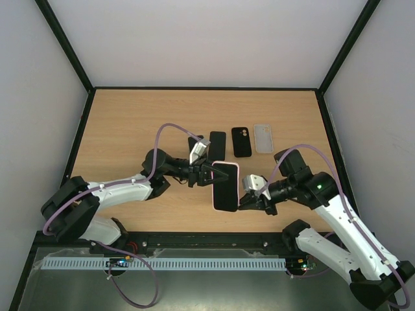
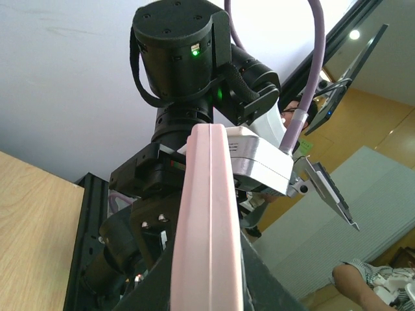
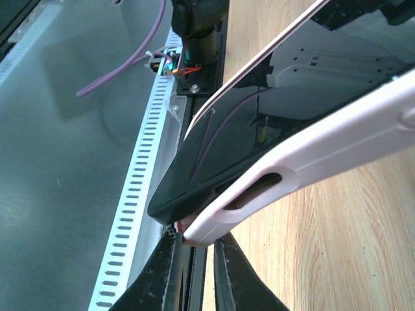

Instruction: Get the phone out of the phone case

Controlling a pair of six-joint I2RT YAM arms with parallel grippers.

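Note:
A black phone (image 1: 225,188) in a pink case (image 1: 236,170) is held above the table between both grippers. My left gripper (image 1: 209,173) is shut on the case's left long edge; in the left wrist view the pink edge (image 2: 207,220) runs up between the dark fingers (image 2: 272,285). My right gripper (image 1: 241,204) is shut on the case's lower right corner (image 3: 214,228), pinched between its fingers (image 3: 165,265). In the right wrist view the phone's black corner (image 3: 207,175) stands lifted a little out of the pink case (image 3: 337,139) there.
On the table behind lie a black phone (image 1: 216,146), a black case (image 1: 241,141), a clear case (image 1: 263,138) and a dark item (image 1: 194,142) partly under the left arm. A slotted white rail (image 1: 162,264) runs along the near edge. Black frame posts bound the table.

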